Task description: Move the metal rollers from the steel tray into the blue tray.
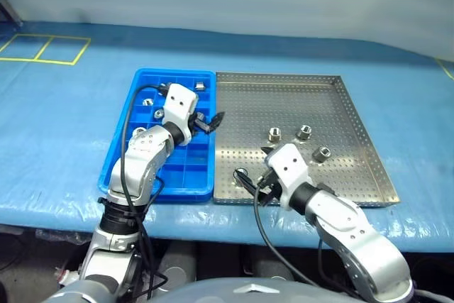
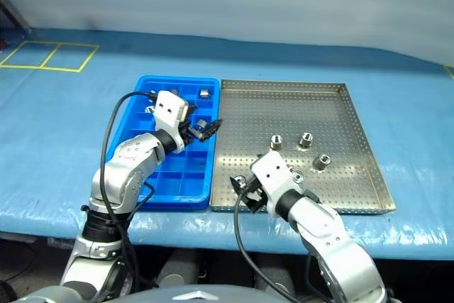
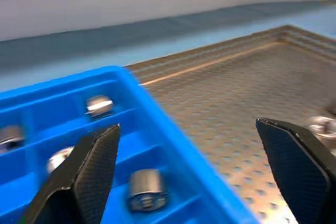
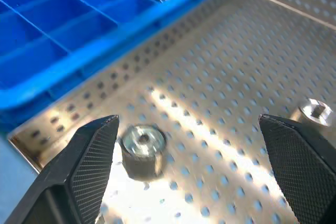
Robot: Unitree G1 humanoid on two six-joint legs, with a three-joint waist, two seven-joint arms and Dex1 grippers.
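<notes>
Worktop (image 1: 64,118), covered in blue sheeting, with yellow tape lines at my far left. On it I log the blue tray (image 1: 120,157) on the left and the steel tray (image 1: 355,133) touching it on the right, long sides together. Steel tray holds the metal rollers (image 1: 303,132) I can count: four in a loose group near the middle of the perforated floor, standing upright, plus one (image 4: 142,148) near the front corner beside the blue tray. Blue tray holds several more rollers in its far compartments; one (image 3: 147,190) lies on its side in a compartment along the edge next to the steel tray. My left gripper (image 1: 211,123) hangs over the blue tray's right edge, pointing toward the steel tray, fingers spread wide and empty. My right gripper (image 4: 189,129) hovers over the front left part of the steel tray, fingers also wide apart and empty, with the corner roller lying just off one fingertip.
</notes>
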